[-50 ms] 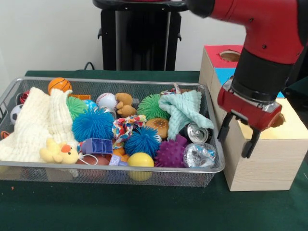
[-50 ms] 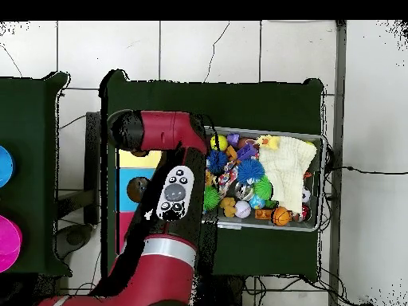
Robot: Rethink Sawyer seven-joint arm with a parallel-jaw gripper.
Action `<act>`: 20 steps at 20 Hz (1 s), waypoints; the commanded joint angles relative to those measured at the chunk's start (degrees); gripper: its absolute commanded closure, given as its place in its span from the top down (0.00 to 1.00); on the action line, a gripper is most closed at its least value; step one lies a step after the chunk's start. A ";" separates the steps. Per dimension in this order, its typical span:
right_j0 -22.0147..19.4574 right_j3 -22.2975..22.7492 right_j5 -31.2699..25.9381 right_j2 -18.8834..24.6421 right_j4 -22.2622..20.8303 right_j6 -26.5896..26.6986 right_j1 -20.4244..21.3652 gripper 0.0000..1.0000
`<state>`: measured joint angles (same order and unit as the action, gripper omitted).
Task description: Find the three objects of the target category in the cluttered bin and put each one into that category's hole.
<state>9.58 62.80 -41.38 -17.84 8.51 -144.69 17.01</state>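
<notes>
in front of the wooden box (image 1: pixel 269 159), your claw (image 1: pixel 237 135) has its two black fingers (image 1: pixel 250 143) spread apart with nothing between them. you'll see the box's yellow top panel just behind the claw, and its blue and red panels farther back, the red one with a hole (image 1: pixel 230 56). the wire bin (image 1: pixel 120 175) sits just to the claw's left in the front view, touching the box. nearest the claw in it lie two crushed cans (image 1: pixel 198 155), a purple spiky ball (image 1: pixel 171 154) and a mint cloth (image 1: pixel 185 111). which category is wanted, you cannot tell.
</notes>
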 commanded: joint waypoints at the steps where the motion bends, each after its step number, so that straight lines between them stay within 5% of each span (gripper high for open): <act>1: 0.75 9.09 2.40 -1.25 -1.90 -10.23 -1.08 1.00; 20: 3.12 9.96 5.65 -7.11 -0.73 -11.60 -7.12 1.00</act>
<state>13.37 64.85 -36.09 -25.51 8.30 -144.70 14.26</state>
